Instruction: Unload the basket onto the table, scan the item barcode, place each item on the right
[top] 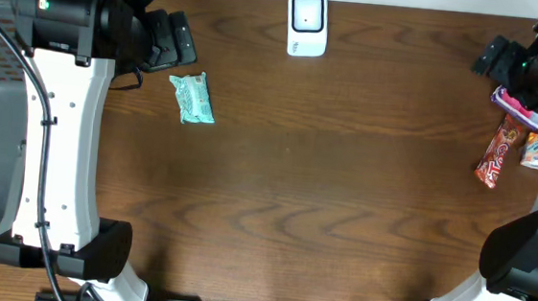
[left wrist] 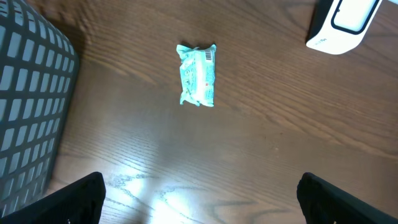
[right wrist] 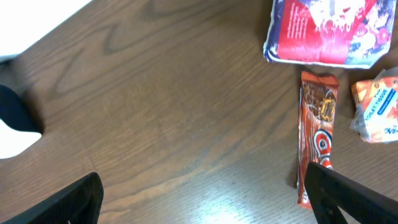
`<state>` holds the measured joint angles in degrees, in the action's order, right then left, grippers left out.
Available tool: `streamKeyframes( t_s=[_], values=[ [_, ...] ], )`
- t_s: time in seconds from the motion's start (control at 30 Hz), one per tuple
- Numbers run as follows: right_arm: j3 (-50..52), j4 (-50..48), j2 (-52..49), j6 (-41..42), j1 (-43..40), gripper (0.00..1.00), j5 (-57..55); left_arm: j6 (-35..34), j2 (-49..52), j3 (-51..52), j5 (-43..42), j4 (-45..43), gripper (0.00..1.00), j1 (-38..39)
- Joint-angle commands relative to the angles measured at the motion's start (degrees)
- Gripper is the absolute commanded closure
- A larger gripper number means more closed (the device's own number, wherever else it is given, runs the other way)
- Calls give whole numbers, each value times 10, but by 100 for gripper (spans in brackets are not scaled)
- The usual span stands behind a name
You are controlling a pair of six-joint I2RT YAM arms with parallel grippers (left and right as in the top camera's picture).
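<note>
The left tool (left wrist: 199,186) hangs above the worktop (top: 323,203), its jaws spread wide with nothing between them. Ahead of it the teal snack packet (left wrist: 198,74) lies flat on the wood, with a barcode (left wrist: 209,56) showing at one end of its upper face. The white barcode scanner (left wrist: 345,22) stands farther off at the worktop's far edge, well apart from the packet. A grey mesh basket (left wrist: 28,106) sits to the left. The right tool (right wrist: 202,180) is also wide open and empty. Near it lie a red candy bar (right wrist: 317,137), an orange packet (right wrist: 376,112) and a red and pink pouch (right wrist: 323,31).
</note>
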<state>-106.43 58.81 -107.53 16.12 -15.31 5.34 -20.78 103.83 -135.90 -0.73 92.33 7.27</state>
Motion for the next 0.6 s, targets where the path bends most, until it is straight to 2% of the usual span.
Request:
streamKeyframes(
  t_s=[0.0,0.57],
  values=[
    [-2,4,-4,5,-2,1,-3,1,3,-1,3,44,2,-2],
    [-2,4,-4,5,-4,1,-3,1,3,-1,6,24,2,-2]
  ],
)
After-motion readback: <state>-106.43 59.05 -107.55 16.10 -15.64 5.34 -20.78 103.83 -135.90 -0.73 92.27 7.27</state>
